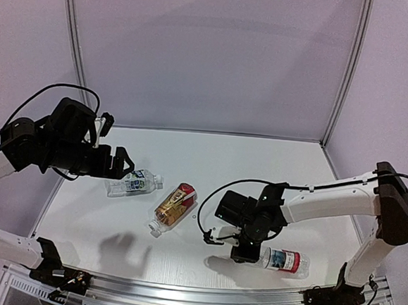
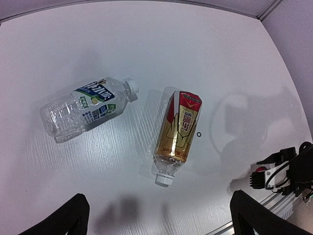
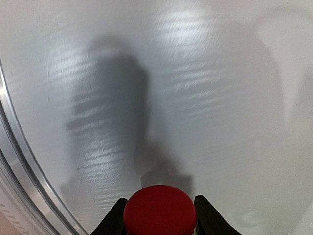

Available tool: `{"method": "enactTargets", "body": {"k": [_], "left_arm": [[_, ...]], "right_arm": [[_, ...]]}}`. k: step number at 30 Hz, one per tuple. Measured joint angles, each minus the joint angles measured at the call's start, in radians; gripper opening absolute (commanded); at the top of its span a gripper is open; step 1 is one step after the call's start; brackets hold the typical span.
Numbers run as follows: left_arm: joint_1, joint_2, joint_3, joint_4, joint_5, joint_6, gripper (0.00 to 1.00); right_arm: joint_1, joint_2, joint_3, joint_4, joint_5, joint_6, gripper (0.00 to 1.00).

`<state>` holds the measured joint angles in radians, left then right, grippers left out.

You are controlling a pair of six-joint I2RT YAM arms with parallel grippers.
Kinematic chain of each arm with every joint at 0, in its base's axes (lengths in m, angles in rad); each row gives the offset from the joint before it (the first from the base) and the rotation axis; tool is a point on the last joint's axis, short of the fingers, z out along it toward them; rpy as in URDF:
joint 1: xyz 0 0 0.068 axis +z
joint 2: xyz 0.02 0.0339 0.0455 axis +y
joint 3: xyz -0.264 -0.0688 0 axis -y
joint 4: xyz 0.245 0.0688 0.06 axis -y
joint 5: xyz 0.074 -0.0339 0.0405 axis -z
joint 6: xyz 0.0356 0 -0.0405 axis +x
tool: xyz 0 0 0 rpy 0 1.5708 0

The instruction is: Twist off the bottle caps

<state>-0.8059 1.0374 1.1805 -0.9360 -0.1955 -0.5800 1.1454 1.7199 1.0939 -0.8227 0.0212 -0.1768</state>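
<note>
The right wrist view best shows the bright red round plastic cap (image 3: 159,211), clamped in the right gripper (image 1: 248,255); from above it is hidden. Its clear blue-white-red-labelled bottle (image 1: 285,261) lies near-right on the white table (image 1: 259,164), long axis left-right, neck leftward. Farther off, the left gripper (image 1: 122,161) hangs with jaws spread wide.

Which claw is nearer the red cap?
Right. The right claw is shut on the red cap; the left claw hangs open far across the table, by the green-labelled bottle.

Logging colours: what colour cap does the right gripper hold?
Bright red cap; right wrist view shows it best.
</note>
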Motion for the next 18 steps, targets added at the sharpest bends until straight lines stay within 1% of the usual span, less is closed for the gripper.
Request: {"method": "enactTargets", "body": {"k": [3, 6, 7, 8, 11, 12, 13, 14, 18], "left_arm": [[0.000, 0.001, 0.019, 0.000, -0.002, 0.005, 0.99], [0.001, 0.001, 0.034, 0.000, -0.006, 0.006, 0.99], [0.001, 0.001, 0.037, 0.001, -0.008, 0.006, 0.99], [0.001, 0.000, 0.038, 0.001, -0.010, 0.006, 0.99], [0.001, -0.008, 0.036, 0.000, -0.016, 0.003, 0.99], [0.001, -0.015, 0.034, 0.000, -0.018, 0.001, 0.99], [0.001, -0.023, 0.030, 0.000, -0.020, -0.002, 0.99], [0.001, -0.038, 0.021, 0.000, -0.023, -0.007, 0.99], [0.001, -0.095, -0.010, -0.008, -0.026, -0.028, 0.99]], "right_arm": [[-0.006, 0.037, 0.084, 0.031, 0.031, -0.033, 0.46], [-0.024, 0.137, 0.228, 0.079, 0.045, -0.053, 0.48], [-0.032, 0.166, 0.264, 0.097, 0.045, -0.056, 0.50], [-0.041, 0.189, 0.295, 0.109, 0.043, -0.058, 0.54], [-0.072, 0.240, 0.379, 0.132, 0.032, -0.060, 0.74], [-0.082, 0.247, 0.401, 0.140, 0.027, -0.063, 0.78], [-0.090, 0.252, 0.419, 0.144, 0.019, -0.056, 0.88], [-0.097, 0.253, 0.432, 0.145, 0.016, -0.051, 0.93], [-0.118, 0.252, 0.458, 0.154, -0.017, -0.058, 0.99]]}}
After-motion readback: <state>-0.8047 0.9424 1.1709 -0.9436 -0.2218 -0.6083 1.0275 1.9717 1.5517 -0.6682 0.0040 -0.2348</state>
